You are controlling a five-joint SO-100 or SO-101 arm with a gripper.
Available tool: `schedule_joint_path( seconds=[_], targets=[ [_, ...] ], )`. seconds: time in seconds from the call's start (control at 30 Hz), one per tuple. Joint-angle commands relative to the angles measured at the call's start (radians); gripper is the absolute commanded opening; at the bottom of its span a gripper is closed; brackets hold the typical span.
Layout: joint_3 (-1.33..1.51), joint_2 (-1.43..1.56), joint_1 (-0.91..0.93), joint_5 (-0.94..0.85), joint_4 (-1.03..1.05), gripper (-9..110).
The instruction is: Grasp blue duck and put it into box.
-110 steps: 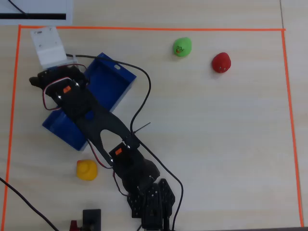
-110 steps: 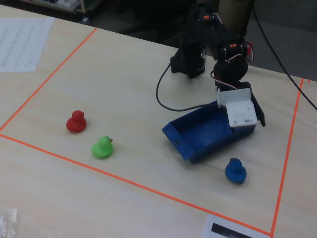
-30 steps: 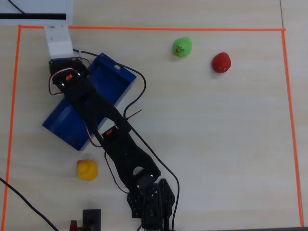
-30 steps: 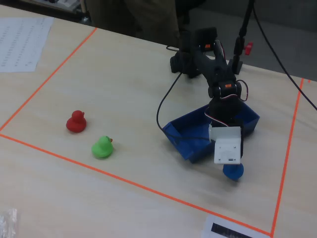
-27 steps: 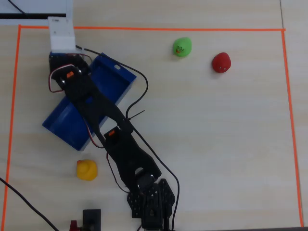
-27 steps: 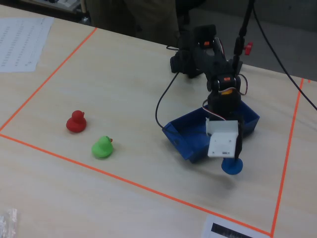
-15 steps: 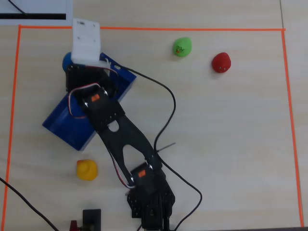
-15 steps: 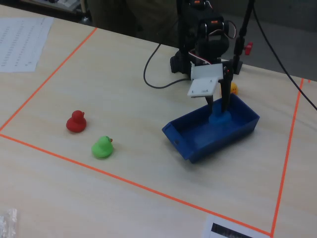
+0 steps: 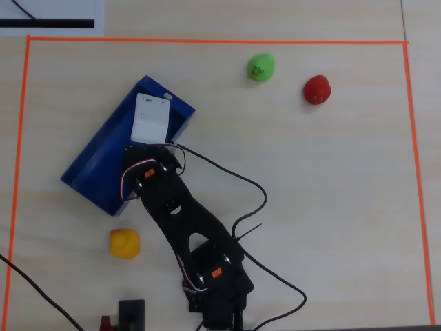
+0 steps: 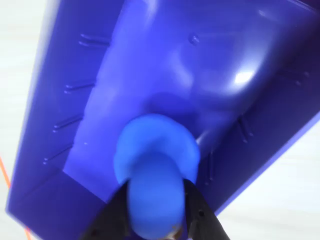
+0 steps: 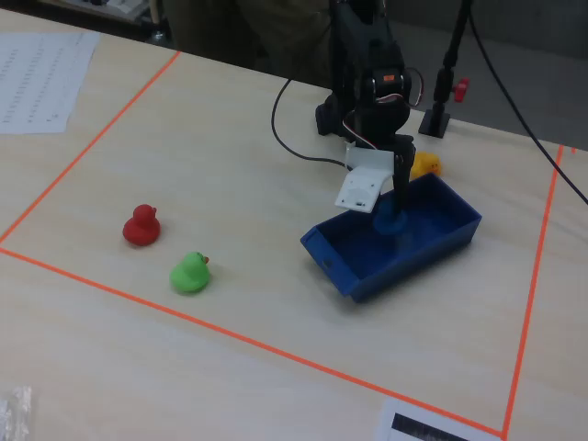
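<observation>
we now carry the blue duck (image 10: 156, 172) over the middle of the box (image 11: 455, 230), where a moment ago it hung outside the box's long side wall. our gripper (image 10: 152, 210) pinches the duck (not yet let go), so only the release seems left.

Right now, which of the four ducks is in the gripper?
The blue duck, pinched in the gripper over the box. The yellow duck, green duck and red duck sit loose on the table.

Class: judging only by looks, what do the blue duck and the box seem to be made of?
Blue duck: probably soft rubber or vinyl; its rounded surface is matte, without sharp glints, held in the hand.
Box: likely hard moulded plastic; it is glossy, with a bright highlight and moulded ribs.
</observation>
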Motion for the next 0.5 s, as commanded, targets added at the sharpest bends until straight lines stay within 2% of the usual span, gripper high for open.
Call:
schedule_joint_path(
  seconds=[0.0, 0.07, 0.13, 0.23, 0.27, 0.47],
  targets=[
    [-0.021, 0.094, 0.083, -0.089, 0.009, 41],
    [-0.055, 0.146, 0.141, -0.141, 0.044, 42],
    [-0.069, 0.218, 0.198, -0.186, 0.058, 33],
    [-0.008, 0.368, 0.291, -0.224, 0.014, 5],
    [0.038, 0.431, 0.325, -0.242, -0.017, 0],
    [0.448, 0.831, 0.486, -0.383, -0.161, 0]
  ],
)
